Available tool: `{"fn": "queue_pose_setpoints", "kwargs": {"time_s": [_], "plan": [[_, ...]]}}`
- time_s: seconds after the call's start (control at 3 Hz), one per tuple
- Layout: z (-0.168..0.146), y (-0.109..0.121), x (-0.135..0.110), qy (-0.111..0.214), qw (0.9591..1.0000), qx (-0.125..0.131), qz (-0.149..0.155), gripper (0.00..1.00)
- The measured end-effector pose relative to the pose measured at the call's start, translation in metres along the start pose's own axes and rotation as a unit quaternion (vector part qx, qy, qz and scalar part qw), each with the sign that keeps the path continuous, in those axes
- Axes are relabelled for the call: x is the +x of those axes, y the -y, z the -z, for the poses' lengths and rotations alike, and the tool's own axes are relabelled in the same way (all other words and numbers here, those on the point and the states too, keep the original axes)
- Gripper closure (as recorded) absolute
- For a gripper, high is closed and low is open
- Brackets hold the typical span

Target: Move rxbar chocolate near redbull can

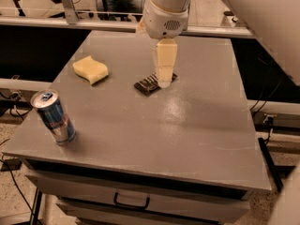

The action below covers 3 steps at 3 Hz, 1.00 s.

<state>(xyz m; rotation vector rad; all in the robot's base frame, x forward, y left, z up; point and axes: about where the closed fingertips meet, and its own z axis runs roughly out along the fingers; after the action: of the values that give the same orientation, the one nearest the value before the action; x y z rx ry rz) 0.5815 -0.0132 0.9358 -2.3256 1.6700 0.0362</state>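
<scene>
One rxbar chocolate (146, 84) lies flat near the middle of the counter (197, 130), well apart from the one redbull can (52, 117), which stands upright at the front left corner. One yellow sponge (90, 70) sits behind the can. The single gripper (163, 81) points down with its tip over the bar's right part; whether its jaws are apart or together cannot be told. One drawer (197, 205) below is closed, its contents hidden.
</scene>
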Motion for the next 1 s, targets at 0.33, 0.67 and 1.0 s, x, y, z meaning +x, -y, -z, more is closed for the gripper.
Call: {"fn": "queue_pose_setpoints", "kwargs": {"time_s": [0.33,0.67,1.0], "plan": [[-0.028,0.033,0.000,-0.002,0.9996,-0.027,0.003,0.00],[-0.051,0.045,0.010,-0.009,0.9994,-0.033,-0.003,0.00],[-0.064,0.044,0.022,-0.018,0.9995,-0.025,-0.006,0.00]]}}
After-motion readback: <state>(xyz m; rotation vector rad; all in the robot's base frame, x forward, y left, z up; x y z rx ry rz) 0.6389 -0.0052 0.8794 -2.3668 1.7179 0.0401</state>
